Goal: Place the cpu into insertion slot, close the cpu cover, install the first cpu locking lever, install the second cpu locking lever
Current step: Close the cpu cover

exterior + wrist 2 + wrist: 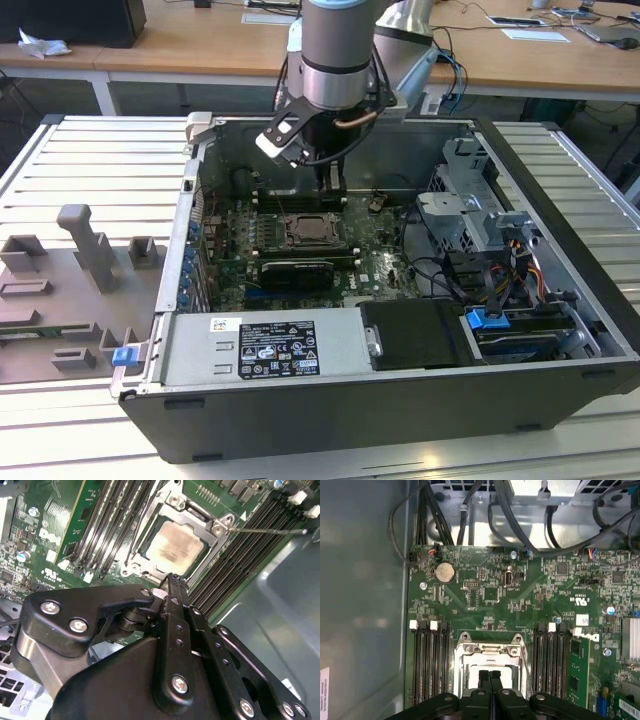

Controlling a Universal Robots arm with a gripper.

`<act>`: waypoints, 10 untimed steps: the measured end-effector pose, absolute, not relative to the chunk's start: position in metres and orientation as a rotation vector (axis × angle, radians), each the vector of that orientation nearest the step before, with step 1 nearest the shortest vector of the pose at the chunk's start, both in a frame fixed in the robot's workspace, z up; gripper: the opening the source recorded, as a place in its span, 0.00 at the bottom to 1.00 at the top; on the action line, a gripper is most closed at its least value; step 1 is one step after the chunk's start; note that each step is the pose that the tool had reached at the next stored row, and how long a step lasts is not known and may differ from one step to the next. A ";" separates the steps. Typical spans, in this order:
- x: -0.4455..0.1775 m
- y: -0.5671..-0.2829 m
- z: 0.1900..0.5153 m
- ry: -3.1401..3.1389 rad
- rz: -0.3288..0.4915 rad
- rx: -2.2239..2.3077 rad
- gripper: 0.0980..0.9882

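Observation:
The cpu (172, 547), a pale beige-silver square, lies in the insertion slot (305, 232) on the green board. The silver cpu cover (192, 515) lies flat around the chip, which shows through the cover's window. One thin wire lever (265, 530) sticks out sideways from a corner of the socket. Another lever (142, 527) runs along the socket's opposite side. My gripper (172, 580) is shut with nothing between its fingers. Its tip hangs just over the socket's rim, also seen in the first wrist view as gripper (490, 676) over slot (490, 657). In the exterior view the gripper (330, 185) stands just behind the socket.
Memory slots (427, 660) flank the socket on both sides. A long black card (292, 272) lies in front of the socket. The power supply (265, 345) lies along the case's front. A drive cage (470, 215) and cables (520, 525) crowd the exterior view's right. A grey fixture tray (75, 280) lies outside the case.

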State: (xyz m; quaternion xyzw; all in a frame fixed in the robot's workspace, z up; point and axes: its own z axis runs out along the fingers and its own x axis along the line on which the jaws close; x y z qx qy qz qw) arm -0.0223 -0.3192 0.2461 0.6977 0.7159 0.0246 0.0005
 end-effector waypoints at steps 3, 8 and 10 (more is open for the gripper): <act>-0.025 -0.319 0.245 2.248 0.077 2.191 0.01; -0.027 -0.319 0.244 2.248 0.078 2.191 0.01; -0.029 -0.319 0.242 2.248 0.077 2.191 0.01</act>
